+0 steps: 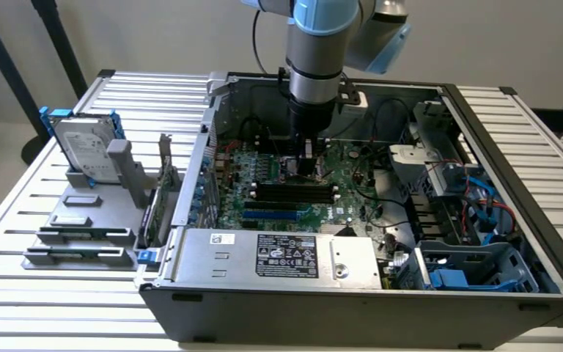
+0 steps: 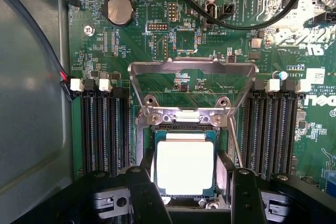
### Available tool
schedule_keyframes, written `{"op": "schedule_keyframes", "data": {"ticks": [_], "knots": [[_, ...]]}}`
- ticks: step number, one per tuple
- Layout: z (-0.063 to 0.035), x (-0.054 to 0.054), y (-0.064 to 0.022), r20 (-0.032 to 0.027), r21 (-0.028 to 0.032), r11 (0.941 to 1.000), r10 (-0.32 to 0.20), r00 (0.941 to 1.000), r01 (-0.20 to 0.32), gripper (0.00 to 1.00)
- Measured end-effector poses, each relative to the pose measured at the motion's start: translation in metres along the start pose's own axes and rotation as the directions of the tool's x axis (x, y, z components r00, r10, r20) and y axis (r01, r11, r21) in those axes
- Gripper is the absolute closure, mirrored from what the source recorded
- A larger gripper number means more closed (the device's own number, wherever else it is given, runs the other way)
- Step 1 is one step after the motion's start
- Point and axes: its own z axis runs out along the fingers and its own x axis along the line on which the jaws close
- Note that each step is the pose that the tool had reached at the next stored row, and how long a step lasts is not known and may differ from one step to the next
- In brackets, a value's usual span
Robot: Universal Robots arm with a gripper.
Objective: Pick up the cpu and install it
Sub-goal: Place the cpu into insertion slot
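The claw [image 2: 190, 176] hung low inside the open computer case [image 1: 360, 308], just above the green motherboard [image 1: 262, 172]. Its two black fingers [image 2: 140, 187] stood apart, one on each side of the cpu [image 2: 185, 167]. The fingers were closed against the chip's edges.

The cpu lay flat in its socket, silver top upward and square to the socket frame. The metal load plate [image 2: 193, 69] of the socket was swung up and open, hinged just beyond the chip. Rows of black memory slots [image 2: 105, 129] ran along both sides of the socket, and a round coin battery [image 2: 119, 10] sat farther up the board. A black cable [image 2: 236, 22] curved across that end of the board.

In the exterior view the arm came straight down into the middle of the case, behind the grey labelled power supply [image 1: 281, 257]. On the exterior view's left, a hard drive [image 1: 84, 150] in a blue bracket stood upright in a grey holder on the slatted tabletop [image 1: 27, 293], well apart from the claw
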Motion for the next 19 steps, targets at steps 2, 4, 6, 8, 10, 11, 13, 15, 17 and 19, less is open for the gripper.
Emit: {"op": "schedule_keyframes", "data": {"ticks": [2,4,6,8,10,11,13,15,17,19], "knots": [[0.0000,0.000,0.0000,0.0001,0.0004,1.0000,0.000,1.0000,0.000,0.44],[-0.0001,0.000,0.0000,0.0003,0.0010,1.0000,0.000,1.0000,0.000,0.37],[-0.0006,0.000,-0.0001,0.0007,0.0014,1.0000,0.000,1.0000,0.000,0.37],[-0.0027,0.000,-0.0001,0.0003,0.0012,1.0000,0.000,1.0000,0.000,0.37],[-0.0069,0.000,-0.0001,0.0001,0.0012,1.0000,0.000,1.0000,0.000,0.37],[-0.0096,0.000,-0.0002,-0.0001,0.0012,1.0000,0.000,1.0000,0.000,0.37],[-0.0147,0.000,-0.0005,-0.0001,0.0012,1.0000,0.000,1.0000,0.000,0.37],[-0.0190,0.001,-0.0018,-0.0013,0.0012,1.0000,0.000,1.0000,0.000,0.37],[-0.0222,0.001,-0.0049,-0.0031,0.0013,1.0000,0.000,1.0000,0.000,0.37],[-0.0243,0.001,-0.0093,-0.0053,0.0013,1.0000,0.000,1.0000,0.000,0.37]]}}
